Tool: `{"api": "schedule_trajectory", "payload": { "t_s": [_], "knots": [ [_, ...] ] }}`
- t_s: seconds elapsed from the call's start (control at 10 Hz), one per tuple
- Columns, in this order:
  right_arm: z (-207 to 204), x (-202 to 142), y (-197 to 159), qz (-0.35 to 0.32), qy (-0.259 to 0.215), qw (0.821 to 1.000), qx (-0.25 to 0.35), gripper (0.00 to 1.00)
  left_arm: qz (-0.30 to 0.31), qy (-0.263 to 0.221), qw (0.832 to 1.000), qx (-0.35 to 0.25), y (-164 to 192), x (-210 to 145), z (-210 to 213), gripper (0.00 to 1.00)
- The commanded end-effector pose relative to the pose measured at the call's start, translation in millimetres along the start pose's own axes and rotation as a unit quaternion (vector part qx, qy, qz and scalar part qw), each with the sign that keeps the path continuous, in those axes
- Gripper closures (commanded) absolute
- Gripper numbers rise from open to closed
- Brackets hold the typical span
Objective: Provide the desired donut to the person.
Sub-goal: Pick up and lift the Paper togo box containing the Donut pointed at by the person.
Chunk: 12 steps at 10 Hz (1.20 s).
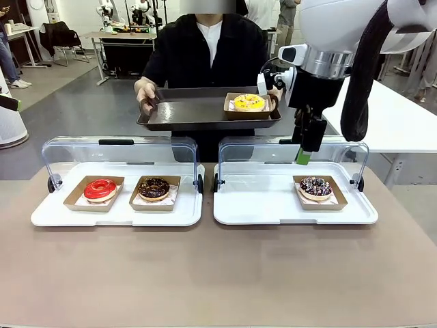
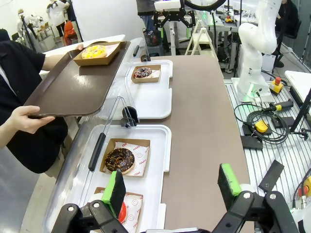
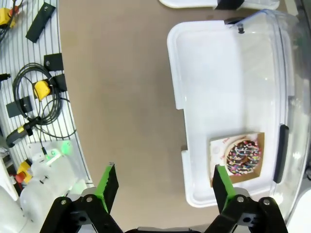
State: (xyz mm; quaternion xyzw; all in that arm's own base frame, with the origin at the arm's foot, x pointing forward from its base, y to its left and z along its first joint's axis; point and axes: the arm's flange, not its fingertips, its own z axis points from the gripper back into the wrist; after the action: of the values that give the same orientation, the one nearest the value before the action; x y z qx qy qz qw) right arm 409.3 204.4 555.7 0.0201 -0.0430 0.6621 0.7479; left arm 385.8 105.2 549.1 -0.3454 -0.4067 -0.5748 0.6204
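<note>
1. A brown tray (image 1: 191,113) is being held in both hands by the person (image 1: 205,55) at the far side of the surface (image 1: 205,273).
2. The yellow donut (image 1: 249,102), boxed, is being carried on that tray, at the end nearest the right end effector (image 3: 164,177).
3. That end effector is being held spread and empty above the right white tray (image 1: 259,205), beside a sprinkled donut (image 1: 315,186).
4. The left end effector (image 2: 171,174) is being held spread and empty, high off to the left of the red donut (image 1: 100,189).
</note>
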Motion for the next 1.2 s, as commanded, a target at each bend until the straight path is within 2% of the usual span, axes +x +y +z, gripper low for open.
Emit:
{"api": "schedule_trajectory", "payload": {
  "t_s": [0.0,0.8,1.0,1.1],
  "knots": [
    [0.1,0.3,2.9,-0.006,0.003,1.000,0.002,0.00,-0.002,-0.008,1.000,-0.001,-0.6,2.6,-0.3,0.00],
    [0.0,0.0,0.1,0.000,0.000,1.000,0.000,0.00,-0.002,-0.008,1.000,-0.001,-0.6,2.6,-0.3,0.00],
    [26.3,-75.5,-29.0,-0.054,-0.154,0.985,0.050,0.00,-0.002,-0.008,1.000,-0.001,-0.6,2.6,-0.3,0.00],
    [30.9,-125.9,-41.9,-0.078,-0.246,0.964,0.068,0.00,-0.002,-0.008,1.000,-0.001,-0.6,2.6,-0.3,0.00]
  ]
}}
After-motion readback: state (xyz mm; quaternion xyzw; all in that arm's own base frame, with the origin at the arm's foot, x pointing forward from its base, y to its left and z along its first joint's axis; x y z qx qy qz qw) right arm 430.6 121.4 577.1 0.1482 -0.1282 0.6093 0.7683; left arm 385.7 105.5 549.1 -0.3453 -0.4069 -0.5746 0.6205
